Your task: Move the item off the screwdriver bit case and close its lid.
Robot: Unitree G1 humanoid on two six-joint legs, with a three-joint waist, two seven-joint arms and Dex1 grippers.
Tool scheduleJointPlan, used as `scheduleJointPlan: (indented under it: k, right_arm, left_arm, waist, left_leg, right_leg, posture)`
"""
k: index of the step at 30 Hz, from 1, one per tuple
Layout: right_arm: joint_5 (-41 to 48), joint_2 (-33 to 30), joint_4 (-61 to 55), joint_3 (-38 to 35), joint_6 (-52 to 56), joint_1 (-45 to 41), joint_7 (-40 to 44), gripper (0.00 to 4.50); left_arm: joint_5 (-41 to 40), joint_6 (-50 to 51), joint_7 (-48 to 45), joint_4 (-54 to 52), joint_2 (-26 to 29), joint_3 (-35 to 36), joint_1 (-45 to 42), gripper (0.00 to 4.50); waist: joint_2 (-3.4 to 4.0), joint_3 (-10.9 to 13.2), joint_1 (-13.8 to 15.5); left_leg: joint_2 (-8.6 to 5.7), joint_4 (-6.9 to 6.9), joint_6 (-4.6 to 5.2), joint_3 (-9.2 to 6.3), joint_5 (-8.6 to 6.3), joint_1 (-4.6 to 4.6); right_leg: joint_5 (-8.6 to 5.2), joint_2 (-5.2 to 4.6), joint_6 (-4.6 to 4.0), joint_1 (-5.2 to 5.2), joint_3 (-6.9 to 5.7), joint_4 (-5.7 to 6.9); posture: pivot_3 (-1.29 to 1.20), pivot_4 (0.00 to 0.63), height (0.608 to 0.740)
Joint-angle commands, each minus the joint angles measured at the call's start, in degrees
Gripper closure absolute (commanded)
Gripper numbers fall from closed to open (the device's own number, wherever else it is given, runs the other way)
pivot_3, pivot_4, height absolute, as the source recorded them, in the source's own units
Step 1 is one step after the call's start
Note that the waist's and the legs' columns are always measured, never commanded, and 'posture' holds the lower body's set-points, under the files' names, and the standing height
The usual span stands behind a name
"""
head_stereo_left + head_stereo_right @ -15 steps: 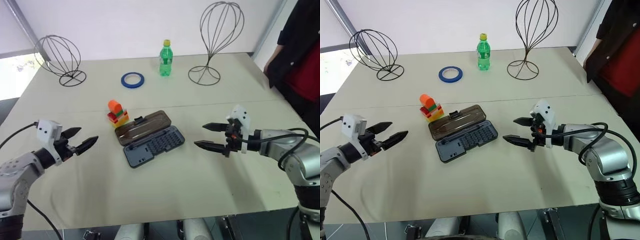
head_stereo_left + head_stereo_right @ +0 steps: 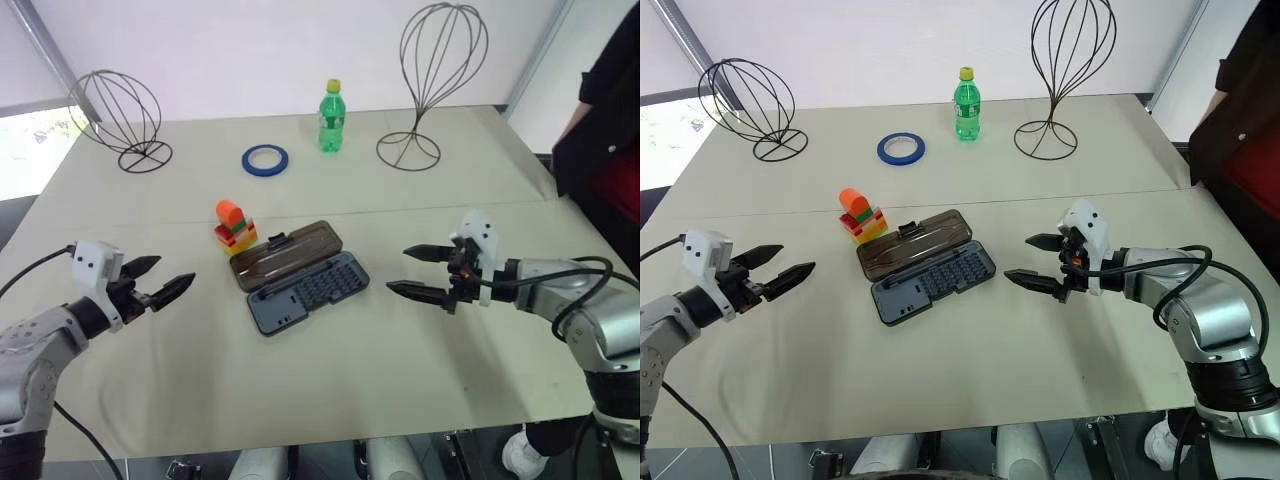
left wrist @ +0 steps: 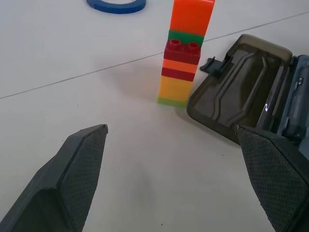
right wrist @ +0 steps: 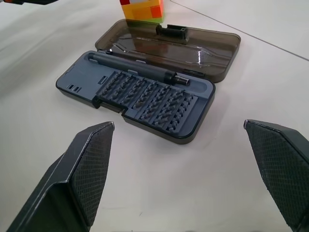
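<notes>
A: Jaws first. Our left gripper (image 2: 177, 270) has its fingers apart and holds nothing. Our right gripper (image 2: 397, 269) is the same: wide apart, bare.
B: Both over the table (image 2: 400, 380)?
A: Yes, one on each side of the screwdriver bit case (image 2: 300, 272). The case lies open mid-table, between them.
B: Axis?
A: The long axis runs roughly from the table's left edge to its right edge, with the right end skewed toward the far edge. We point at the case end-on from both sides.
B: Lid?
A: The lid (image 2: 285, 252) lies flat on the far-edge side of the bit tray (image 4: 145, 94), hinged along the long axis. We judge it has to swing toward the near edge.
B: The item?
A: The block stack (image 2: 234, 226) stands upright just beside the lid's far-left corner. We cannot tell whether it touches. We judge it already off the case.
B: Nearer arm?
A: Right for the case, left for the stack.
B: Count.
A: One case and one block stack. Toward the far edge there is one tape roll (image 2: 264, 159), one bottle (image 2: 331, 118), and two stands: a wire stand (image 2: 116, 112) by the far-left corner and a second wire stand (image 2: 441, 60) farther right. One person (image 2: 615, 130) stands at the right edge.
</notes>
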Motion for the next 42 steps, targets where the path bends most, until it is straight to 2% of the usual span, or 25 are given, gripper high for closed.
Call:
scheduleJointPlan:
  k: [1, 6, 10, 17, 20, 25, 30, 33, 38, 42]
  right_arm:
    - [-0.2, 0.4, -0.4, -0.3, -1.6, -1.6, -0.1, 0.0]
    - [-0.4, 0.9, -0.8, -0.2, -1.6, -1.8, -0.7, 0.0]
    - [0.2, 1.8, -3.0, 0.1, -1.2, -2.4, -1.7, 0.0]
    - [1.1, 4.7, -6.7, 0.4, 0.7, -4.1, -5.6, 0.0]
    - [0.9, 5.0, -8.6, 0.0, 1.1, -2.3, -7.1, 0.0]
    - [1.8, 5.2, -11.7, -1.6, 2.3, 0.4, -9.6, 0.0]
    - [2.8, 5.7, -13.9, -2.3, 3.3, 2.0, -11.9, 0.0]
    - [2.9, 5.7, -14.2, -2.2, 3.3, 2.6, -12.6, 0.0]
    - [2.9, 5.6, -13.7, -1.7, 3.0, 2.5, -13.0, 0.0]
    - [2.3, 5.6, -12.8, -0.7, 2.5, 2.2, -12.7, 0.0]
  left_arm:
    - [0.2, -1.4, -0.1, -1.0, 0.7, 1.7, -0.3, 0.07]
    - [0.9, -2.3, -0.6, 0.5, 0.9, 0.8, -1.4, 0.07]
    - [2.1, -4.3, -1.3, 6.0, -0.3, -2.6, -7.7, 0.07]
    - [9.6, -12.5, -6.3, 23.4, -4.9, -13.4, -22.7, 0.07]
    - [14.3, -18.0, -8.7, 34.1, -7.2, -18.1, -29.7, 0.07]
    - [18.5, -25.5, -9.3, 48.2, -10.0, -20.2, -37.3, 0.07]
    - [20.2, -30.1, -9.8, 55.6, -12.3, -20.2, -40.9, 0.07]
    - [20.1, -31.7, -10.5, 57.8, -13.4, -19.6, -41.8, 0.9]
    - [19.9, -32.9, -10.3, 58.8, -13.8, -18.8, -42.1, 3.18]
    - [19.8, -33.3, -8.1, 58.5, -14.0, -17.8, -41.7, 3.13]
  waist:
    - [0.0, 0.0, 0.0]
    - [0.0, 0.0, 0.0]
    - [0.0, 0.0, 0.3]
    - [-0.02, 0.0, 0.6]
    - [-0.03, 0.0, 0.9]
    - [-0.04, 0.0, 1.1]
    - [-0.04, 0.0, 1.2]
    - [-0.06, 0.0, 1.2]
    - [-0.06, 0.0, 1.1]
    - [-0.06, 0.0, 1.2]
  left_leg:
    - [0.0, 0.0, 0.0, 0.0, 0.0, 0.0]
    - [0.0, 0.0, 0.0, 0.0, 0.0, 0.0]
    - [0.0, 0.01, -0.02, -0.02, 0.01, 0.0]
    - [-0.08, 0.06, -0.03, -0.02, 0.02, -0.01]
    - [-0.08, 0.06, -0.02, 0.0, 0.01, -0.01]
    - [-0.08, 0.06, -0.01, 0.02, 0.02, -0.02]
    - [-0.08, 0.06, -0.01, 0.0, 0.02, -0.03]
    - [-0.08, 0.07, -0.01, 0.0, 0.02, -0.03]
    - [-0.08, 0.09, 0.0, 0.01, 0.02, -0.02]
    - [-0.08, 0.09, 0.0, 0.0, 0.02, -0.03]
  right_leg:
    - [0.0, 0.0, 0.0, 0.0, 0.0, 0.0]
    - [0.0, 0.0, 0.0, 0.0, 0.0, 0.0]
    - [0.0, 0.02, 0.0, 0.01, -0.04, 0.02]
    - [0.01, 0.07, 0.01, 0.01, -0.06, 0.02]
    - [0.01, 0.07, 0.01, 0.0, -0.05, 0.02]
    - [0.01, 0.07, 0.02, -0.01, -0.04, 0.03]
    - [0.02, 0.08, 0.02, -0.02, -0.04, 0.04]
    - [0.02, 0.08, 0.02, -0.02, -0.04, 0.05]
    - [0.02, 0.09, 0.03, -0.02, -0.04, 0.08]
    - [0.02, 0.09, 0.03, -0.01, -0.04, 0.08]
  posture:
    - [0.0, 0.15, 0.74]
    - [0.0, 0.15, 0.74]
    - [0.0, 0.15, 0.74]
    - [0.0, 0.15, 0.74]
    - [0.0, 0.15, 0.74]
    - [0.0, 0.15, 0.74]
    - [0.0, 0.15, 0.74]
    - [0.0, 0.15, 0.74]
    - [0.0, 0.15, 0.74]
    - [0.0, 0.15, 0.74]
